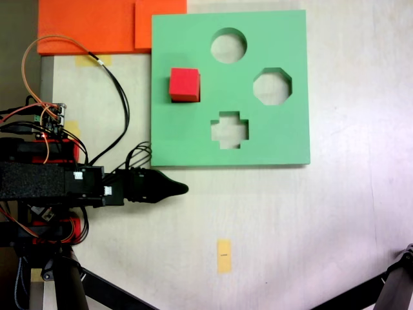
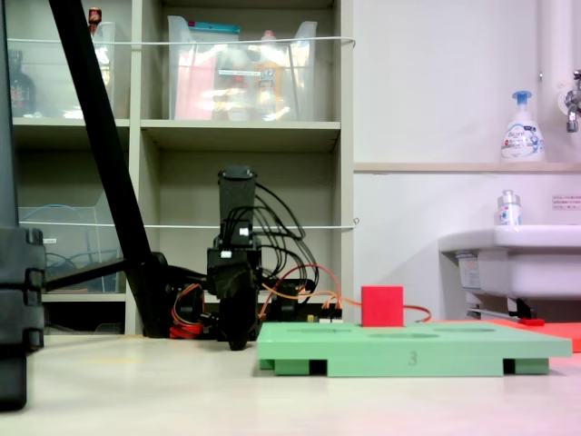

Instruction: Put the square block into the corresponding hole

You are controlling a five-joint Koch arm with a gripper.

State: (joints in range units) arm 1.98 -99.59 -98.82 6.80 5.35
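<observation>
Looking down in a fixed view, the square block sits on the green board at its left side, probably over the corresponding hole, which I cannot see. The gripper rests apart, over the bench; its jaws seem closed on nothing.

From the side in a fixed view, the square block stands above the board, so it looks not fully sunk.

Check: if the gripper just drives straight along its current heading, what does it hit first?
Probably the table top: the gripper points mostly down, and in the top-down fixed view it sits just below the green board's near edge over bare table. The margin is slim, and height is unclear.
</observation>
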